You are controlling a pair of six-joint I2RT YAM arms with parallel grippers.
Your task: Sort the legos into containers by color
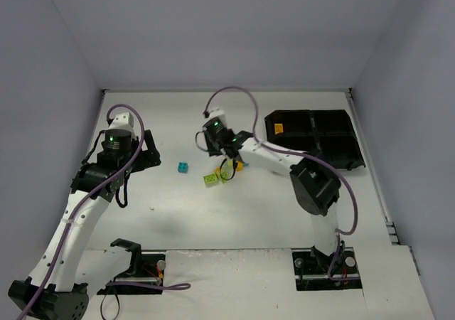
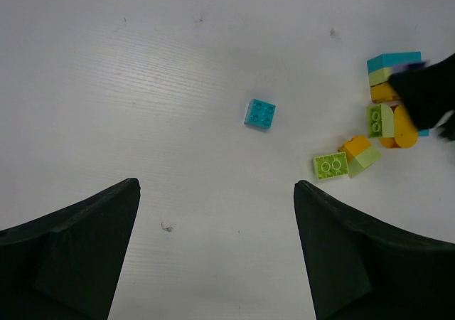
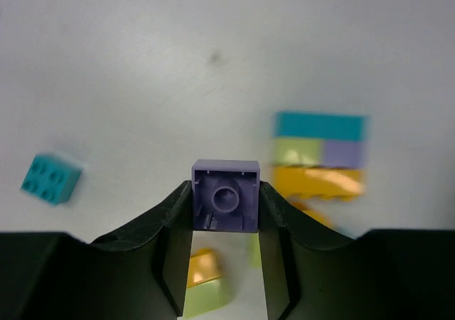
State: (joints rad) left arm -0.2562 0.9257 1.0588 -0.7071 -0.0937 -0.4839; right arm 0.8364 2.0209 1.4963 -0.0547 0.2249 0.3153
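The white desk [image 1: 249, 213] carries everything. The left arm [image 1: 71, 220] reaches up the left side, and the right arm [image 1: 284, 160] bends across from the right toward the middle. The black tray [image 1: 334, 149] lies at the far right of the desk, well apart from the loose bricks. One orange brick [image 1: 279, 129] sits in its far-left compartment.

The right jaws are clamped on a purple brick [image 3: 226, 205]. Its hollow underside faces the wrist camera, and one finger [image 3: 160, 227] presses each side. They hang over the pile [image 1: 227, 169] near the desk's middle.

The left jaws stand wide apart with nothing between them. Both dark fingers [image 2: 71, 249] show at the bottom of the left wrist view, above bare desk to the left of the pile.

In the pile, seen blurred from the right wrist, is a stack [image 3: 320, 153]. It has cyan at the far edge, then yellow-green beside purple, then orange nearest. The left wrist view shows more orange and yellow-green pieces touching one another. Among them, a square yellow-green brick [image 2: 330, 165] lies studs up at the pile's near-left edge, just beside an orange and yellow-green piece [image 2: 359, 154].

A lone cyan brick [image 2: 260, 113] lies studs up on the desk, left of the pile and apart from it, between the two arms.
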